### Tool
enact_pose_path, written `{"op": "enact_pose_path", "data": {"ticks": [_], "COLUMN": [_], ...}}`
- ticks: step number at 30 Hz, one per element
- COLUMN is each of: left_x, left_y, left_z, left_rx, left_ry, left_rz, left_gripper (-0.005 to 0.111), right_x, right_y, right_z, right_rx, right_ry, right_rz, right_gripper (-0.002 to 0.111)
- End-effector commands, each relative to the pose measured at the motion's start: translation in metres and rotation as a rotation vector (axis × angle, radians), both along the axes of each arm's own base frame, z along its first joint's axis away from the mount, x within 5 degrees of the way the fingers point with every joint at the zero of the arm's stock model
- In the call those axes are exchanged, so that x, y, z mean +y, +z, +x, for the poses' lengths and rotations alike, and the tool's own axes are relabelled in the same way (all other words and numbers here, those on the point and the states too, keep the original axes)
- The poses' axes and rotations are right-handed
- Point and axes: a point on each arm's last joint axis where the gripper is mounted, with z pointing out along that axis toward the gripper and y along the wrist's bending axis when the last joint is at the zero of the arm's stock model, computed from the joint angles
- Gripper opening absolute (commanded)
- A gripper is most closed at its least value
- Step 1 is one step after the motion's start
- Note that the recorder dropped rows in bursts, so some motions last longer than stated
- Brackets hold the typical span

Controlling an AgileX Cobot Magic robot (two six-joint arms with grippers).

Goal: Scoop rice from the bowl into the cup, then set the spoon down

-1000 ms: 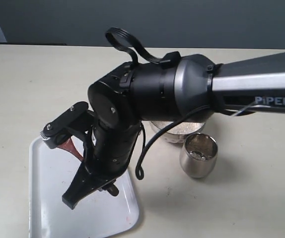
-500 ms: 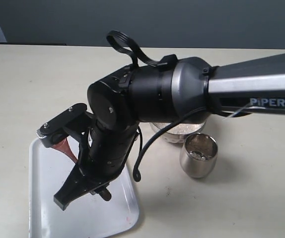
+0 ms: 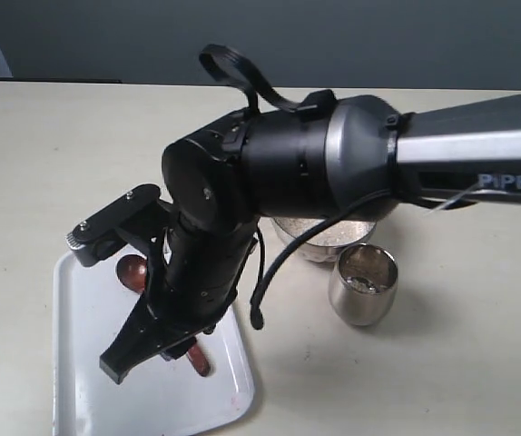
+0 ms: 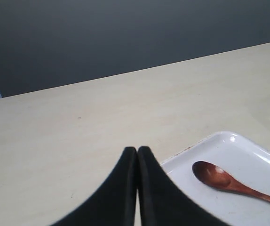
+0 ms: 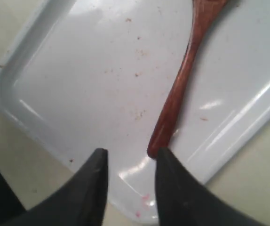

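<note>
The dark reddish-brown wooden spoon (image 3: 132, 271), flat on the white tray (image 3: 79, 363) at the exterior view's lower left, looks light, stiff and smooth, best pinched mid-handle, while the right gripper (image 5: 131, 157) hangs released over it.

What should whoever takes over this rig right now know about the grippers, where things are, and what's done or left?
Right gripper: open, jaws apart just above the handle end of the spoon.
Left gripper: shut, empty, off to the side near the tray's corner.
The spoon lies flat on the white tray.
The bowl, behind the right arm, holds rice. The cup stands upright beside the bowl, with what looks like some grains inside.
Done: scooping, it seems, and the spoon is set down.
Left: probably only lifting the right arm clear of the tray.
</note>
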Motion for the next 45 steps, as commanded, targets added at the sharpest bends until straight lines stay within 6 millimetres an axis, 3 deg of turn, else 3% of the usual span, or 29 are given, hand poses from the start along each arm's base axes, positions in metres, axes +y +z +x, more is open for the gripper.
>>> {"op": "enact_pose_path", "data": {"ticks": [1, 6, 11, 16, 23, 32, 38, 45], "left_x": [0.0, 0.0, 0.0, 0.0, 0.0, 0.0, 0.0, 0.0], "left_y": [0.002, 0.002, 0.002, 0.002, 0.002, 0.002, 0.002, 0.002], "left_z": [0.0, 0.0, 0.0, 0.0, 0.0, 0.0, 0.0, 0.0], "left_rx": [-0.019, -0.019, -0.019, -0.019, -0.019, -0.019, -0.019, -0.019], "left_ry": [-0.001, -0.001, -0.001, -0.001, -0.001, -0.001, -0.001, -0.001], "left_rz": [-0.009, -0.009, -0.009, -0.009, -0.009, -0.009, -0.009, -0.009], "left_gripper": [0.001, 0.001, 0.001, 0.001, 0.001, 0.001, 0.001, 0.001], "right_x": [-0.019, -0.058, -0.117, -0.157, -0.189, -0.196, -0.209, -0.259], "right_y": [0.046, 0.108, 0.171, 0.213, 0.236, 0.242, 0.247, 0.238], "right_z": [-0.004, -0.005, -0.007, -0.022, -0.036, -0.038, -0.023, 0.005], "right_rx": [-0.063, -0.251, -0.49, -0.565, -0.603, -0.63, -0.747, -0.884], "right_ry": [0.037, 0.022, -0.101, -0.16, -0.189, -0.184, -0.251, -0.546], "right_rz": [0.017, 0.028, 0.03, 0.178, 0.264, 0.289, 0.325, 0.547], "right_gripper": [0.0, 0.0, 0.0, 0.0, 0.0, 0.0, 0.0, 0.0]}}
